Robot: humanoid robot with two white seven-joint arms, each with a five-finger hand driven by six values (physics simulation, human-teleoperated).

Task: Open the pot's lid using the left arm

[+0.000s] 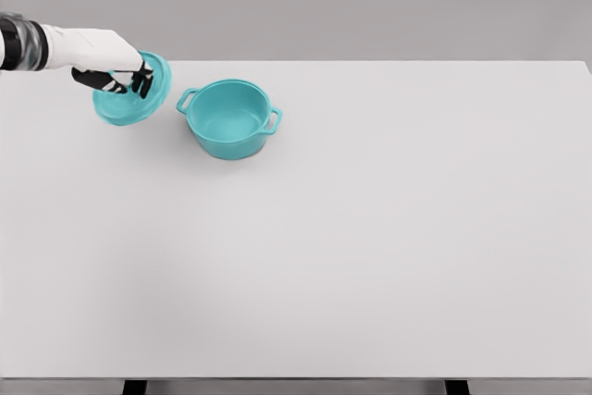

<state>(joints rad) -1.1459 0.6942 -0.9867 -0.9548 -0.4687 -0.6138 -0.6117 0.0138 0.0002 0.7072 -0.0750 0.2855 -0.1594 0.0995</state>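
My left robot hand (125, 76) comes in from the far left, its dark fingers (139, 80) curled around the teal lid (139, 99), which I hold tilted near the counter's (370, 247) back-left edge. The lid is round and shallow. Just to its right, not touching it, sits the pot (228, 118): teal, uncovered, empty inside, with a small loop handle on each side.

Simulated test bench: bare white table (370, 256), blank grey backdrop.
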